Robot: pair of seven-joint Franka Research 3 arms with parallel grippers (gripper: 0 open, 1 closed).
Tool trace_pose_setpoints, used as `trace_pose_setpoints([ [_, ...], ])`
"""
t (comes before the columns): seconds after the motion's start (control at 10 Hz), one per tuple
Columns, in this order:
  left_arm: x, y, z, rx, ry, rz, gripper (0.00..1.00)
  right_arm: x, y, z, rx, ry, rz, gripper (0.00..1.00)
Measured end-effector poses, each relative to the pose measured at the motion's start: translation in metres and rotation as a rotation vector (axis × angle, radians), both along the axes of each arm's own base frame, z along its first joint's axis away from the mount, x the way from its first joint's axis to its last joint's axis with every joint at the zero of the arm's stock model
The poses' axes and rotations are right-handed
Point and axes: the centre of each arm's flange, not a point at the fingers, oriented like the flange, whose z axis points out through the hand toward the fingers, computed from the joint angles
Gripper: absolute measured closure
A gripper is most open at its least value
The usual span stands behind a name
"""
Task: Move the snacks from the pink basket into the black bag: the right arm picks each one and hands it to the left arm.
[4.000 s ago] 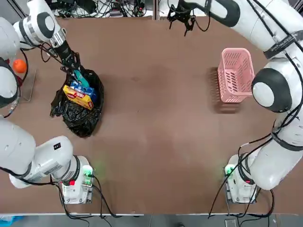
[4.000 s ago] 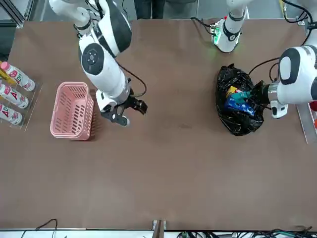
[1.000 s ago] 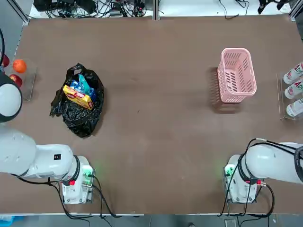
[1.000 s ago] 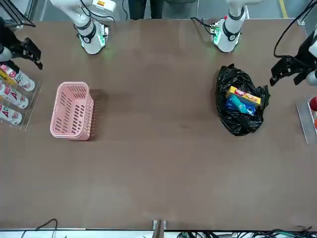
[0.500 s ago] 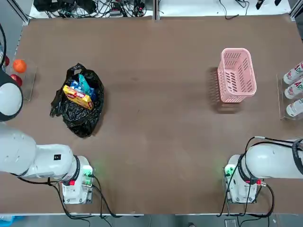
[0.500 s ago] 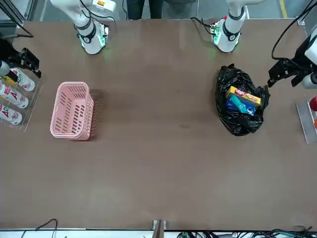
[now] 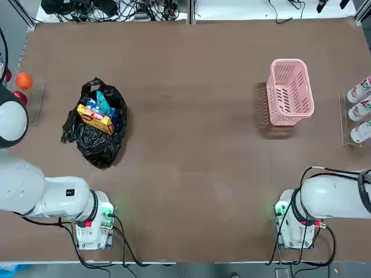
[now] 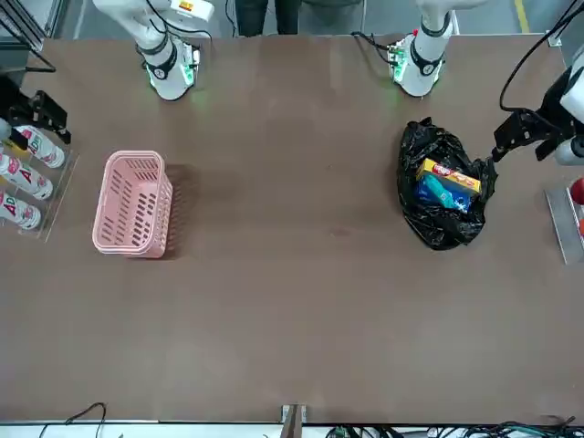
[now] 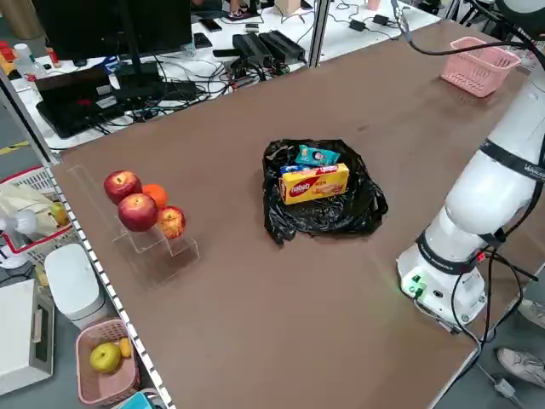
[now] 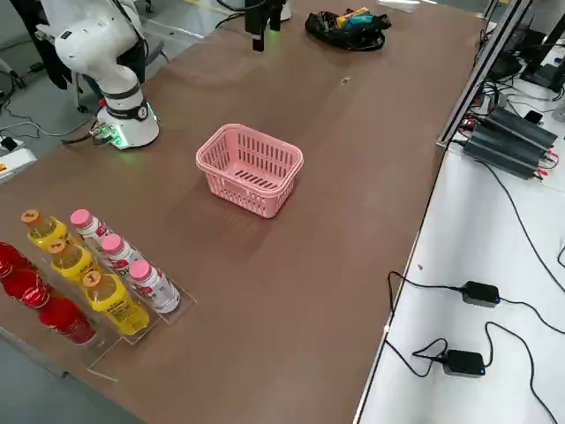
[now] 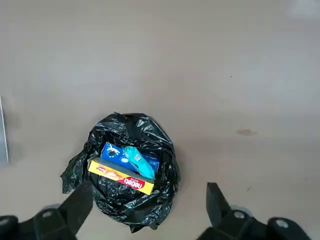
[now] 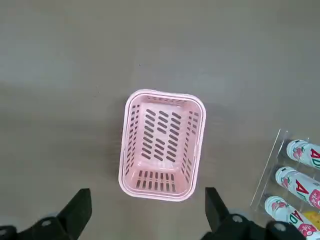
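Note:
The black bag [image 7: 97,136] lies open on the table's left part. In it lie the snacks: a yellow packet [image 11: 121,176], a blue one [image 11: 116,153] and a slim teal one [image 11: 140,162]. The pink basket [image 12: 161,145] stands on the right part with nothing in it. My left gripper [image 11: 148,192] hangs open high above the bag, and in the front view it [image 8: 516,137] shows off the bag's outer side. My right gripper [image 12: 147,196] hangs open high above the basket, out toward the bottles [image 8: 38,109]. Neither holds anything.
A clear stand with apples and an orange [image 9: 140,209] sits at the table's left edge. A rack of bottles [image 10: 93,278] sits at the right edge beside the basket [image 10: 250,168]. The two arm bases [image 7: 93,223] [image 7: 293,223] stand at the near edge.
Four seconds ago my left gripper was at the bag's mouth and my right arm reached over the table near the basket. Both have pulled up and outward; in the last second they barely shifted.

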Motion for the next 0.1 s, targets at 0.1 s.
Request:
trace_pose_setpoints([
  [0.1, 0.0000, 0.0000, 0.0000, 0.000, 0.000, 0.001, 0.00, -0.0003, 0.0004, -0.0003, 0.000, 0.003, 0.001, 0.00],
])
